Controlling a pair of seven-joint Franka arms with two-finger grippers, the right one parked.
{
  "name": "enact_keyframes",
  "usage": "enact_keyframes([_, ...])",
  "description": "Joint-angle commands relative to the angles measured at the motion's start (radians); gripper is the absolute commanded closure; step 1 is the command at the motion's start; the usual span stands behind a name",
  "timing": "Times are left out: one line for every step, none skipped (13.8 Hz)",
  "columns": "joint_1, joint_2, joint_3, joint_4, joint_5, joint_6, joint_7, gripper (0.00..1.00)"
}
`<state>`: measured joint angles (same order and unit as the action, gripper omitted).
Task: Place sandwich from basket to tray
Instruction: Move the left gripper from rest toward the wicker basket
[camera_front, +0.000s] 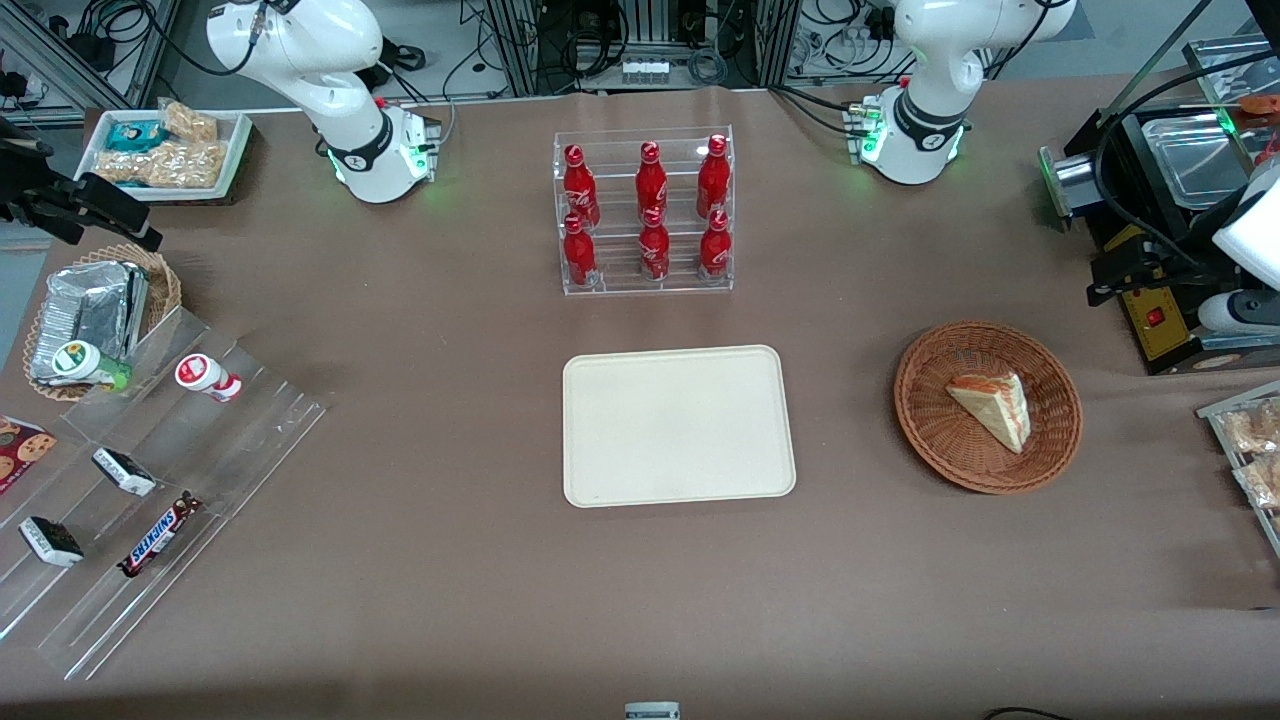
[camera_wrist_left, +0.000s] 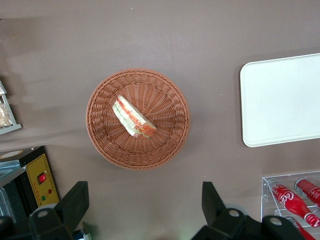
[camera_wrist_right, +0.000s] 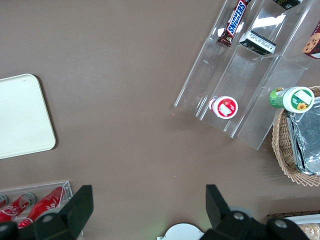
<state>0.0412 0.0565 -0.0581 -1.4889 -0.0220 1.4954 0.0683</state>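
Pale bread and red-orange filling mark the sandwich (camera_wrist_left: 133, 118), which lies on its side in the middle of the basket (camera_wrist_left: 102, 132). This reddish-brown wicker basket sits on the brown table (camera_front: 420, 620), toward my working end. The cream tray (camera_front: 678, 425) lies flat beside it, apart from it and toward the table's centre, with nothing on it. A clear rack of red bottles (camera_front: 645, 212) stands farther from the front camera than the tray. My gripper (camera_wrist_left: 141, 210) hangs above the table near the basket, fingers (camera_wrist_left: 75, 202) spread wide, holding nothing.
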Motion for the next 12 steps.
enact_keyframes([-0.009, -0.003, 0.008, 0.002, 0.007, -0.012, -0.005, 0.00])
enact_keyframes([-0.009, -0.003, 0.008, 0.002, 0.007, -0.014, -0.005, 0.00])
enact_keyframes([-0.009, -0.003, 0.008, 0.002, 0.007, -0.014, -0.005, 0.00])
enact_keyframes([-0.009, -0.003, 0.008, 0.002, 0.007, -0.014, -0.005, 0.00])
enact_keyframes([-0.009, -0.003, 0.008, 0.002, 0.007, -0.014, -0.010, 0.00])
enact_keyframes([-0.009, -0.003, 0.008, 0.002, 0.007, -0.015, -0.013, 0.00])
enact_keyframes([-0.009, -0.003, 0.008, 0.002, 0.007, -0.015, -0.013, 0.00])
enact_keyframes([-0.011, -0.003, 0.008, 0.002, 0.007, -0.015, -0.015, 0.00])
enact_keyframes([-0.011, -0.003, 0.008, 0.002, 0.007, -0.015, -0.015, 0.00])
enact_keyframes([-0.011, -0.001, 0.008, 0.001, 0.008, -0.015, -0.013, 0.00])
enact_keyframes([-0.009, -0.003, 0.008, -0.008, 0.008, -0.014, -0.013, 0.00])
enact_keyframes([-0.009, 0.000, 0.009, -0.008, 0.014, -0.014, -0.013, 0.00])
